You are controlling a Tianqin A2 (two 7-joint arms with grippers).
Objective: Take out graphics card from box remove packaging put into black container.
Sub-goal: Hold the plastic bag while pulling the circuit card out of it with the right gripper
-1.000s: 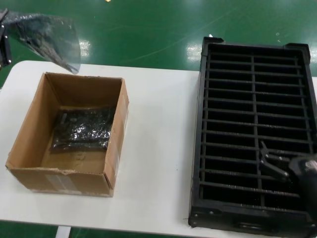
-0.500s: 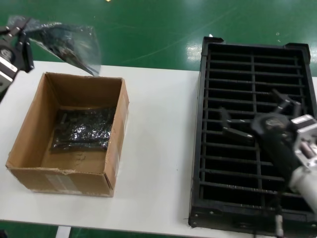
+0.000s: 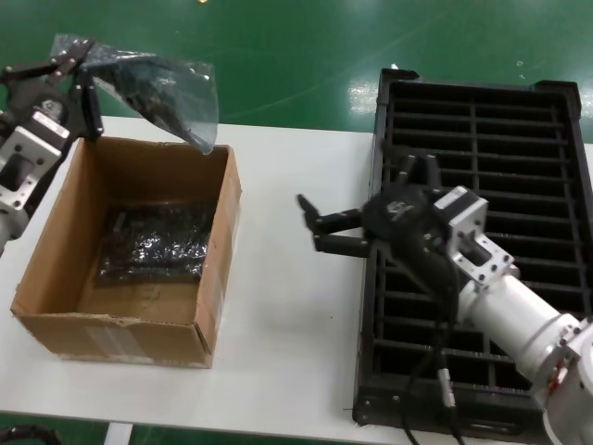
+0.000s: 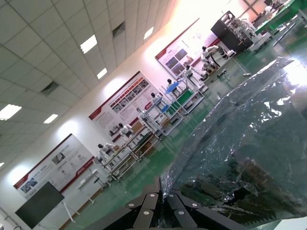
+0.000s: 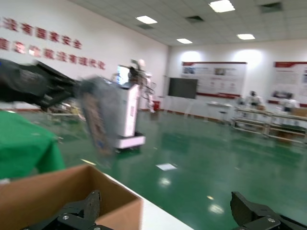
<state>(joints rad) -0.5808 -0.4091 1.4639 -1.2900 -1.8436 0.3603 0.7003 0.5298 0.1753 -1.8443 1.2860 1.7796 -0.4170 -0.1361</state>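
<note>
Head view shows a white worktop (image 3: 287,306) with a brown cardboard box (image 3: 130,329) on its left part and a large black slotted container (image 3: 482,176) on its right part, the two well apart.

Left claw (image 3: 79,65) is raised above the far left corner of the box. Its dark fingers are closed on the edge of a crinkly, see-through silver bag (image 3: 162,93). That bag hangs in the air past the claw, toward the middle of the worktop, over the box's far rim without touching it. A dark shape shows through the plastic; whether it is the graphics card cannot be told for sure. From the left wrist view, the bag (image 4: 249,148) fills the area just beyond the claw's fingers (image 4: 158,211), which pinch together at its edge.

Inside the box, on its floor, lies a dark glossy bagged board (image 3: 153,243).

Right claw (image 3: 320,227) hovers over the container's left wall, one finger over the bare worktop and the other over the slots. Its fingers are spread wide apart and hold nothing. Its arm reaches back across the container's near slots. From the right wrist view, the box (image 5: 62,196) sits near the two open fingertips (image 5: 86,208), and the raised bag (image 5: 103,120) appears farther off, blurred.
</note>
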